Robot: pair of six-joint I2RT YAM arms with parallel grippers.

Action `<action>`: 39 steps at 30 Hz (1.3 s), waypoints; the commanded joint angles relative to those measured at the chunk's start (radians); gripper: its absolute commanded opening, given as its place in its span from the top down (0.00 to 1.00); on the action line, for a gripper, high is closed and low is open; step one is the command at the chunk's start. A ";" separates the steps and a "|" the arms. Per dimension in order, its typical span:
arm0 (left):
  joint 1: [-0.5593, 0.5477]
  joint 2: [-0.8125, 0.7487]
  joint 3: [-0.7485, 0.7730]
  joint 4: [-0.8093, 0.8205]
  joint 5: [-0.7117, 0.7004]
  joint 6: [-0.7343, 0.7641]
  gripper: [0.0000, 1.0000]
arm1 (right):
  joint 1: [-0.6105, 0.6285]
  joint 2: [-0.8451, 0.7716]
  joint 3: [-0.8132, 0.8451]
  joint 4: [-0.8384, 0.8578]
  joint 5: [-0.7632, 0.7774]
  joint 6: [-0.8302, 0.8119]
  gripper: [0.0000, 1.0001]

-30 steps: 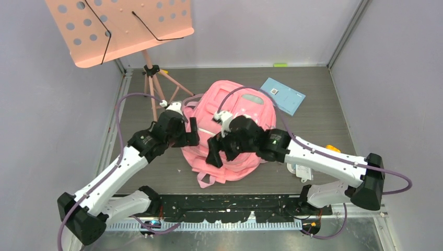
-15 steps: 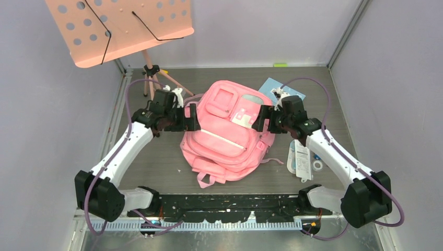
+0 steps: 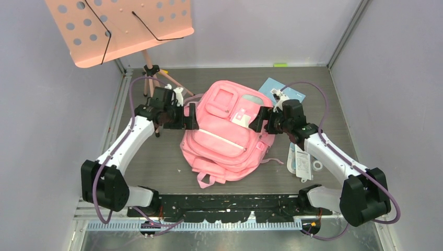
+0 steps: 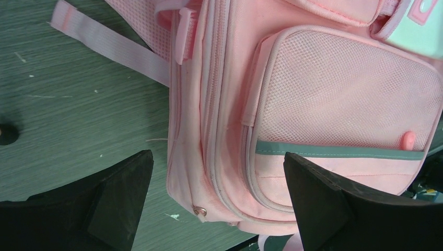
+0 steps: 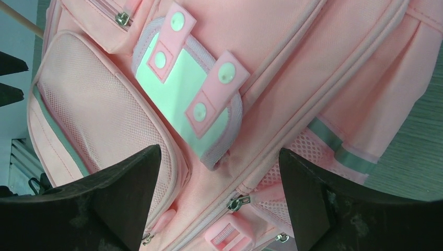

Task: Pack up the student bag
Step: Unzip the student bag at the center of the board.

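My right arm has drawn back from over the bag since a second ago; I now see both arms flanking it. Grey worktop (image 3: 156,167) carries everything. Salmon music stand (image 3: 120,31) at far left. Student bag (image 3: 224,133) lies front-up at centre. Left fingers (image 4: 120,209) spread wide at its left edge, right fingers (image 5: 115,204) spread wide at its right, neither gripping anything. Blue booklet (image 3: 266,86) just behind the bag.

Left arm (image 3: 124,149) and right arm (image 3: 334,157), white and black
Black joints, black left claw (image 3: 191,116) and right claw (image 3: 259,119); purple cables (image 3: 129,99) loop above the black rail (image 3: 224,201).
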 commanded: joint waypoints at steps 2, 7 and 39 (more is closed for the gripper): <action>0.005 0.031 -0.004 0.033 0.106 0.016 0.00 | -0.004 0.003 -0.012 -0.014 -0.054 0.009 0.13; 0.005 0.054 -0.011 0.035 0.153 0.001 0.00 | -0.003 -0.036 -0.057 -0.015 -0.114 0.055 0.16; 0.005 0.132 -0.004 -0.007 0.082 0.032 0.22 | 0.064 -0.201 -0.209 0.048 0.165 0.060 0.48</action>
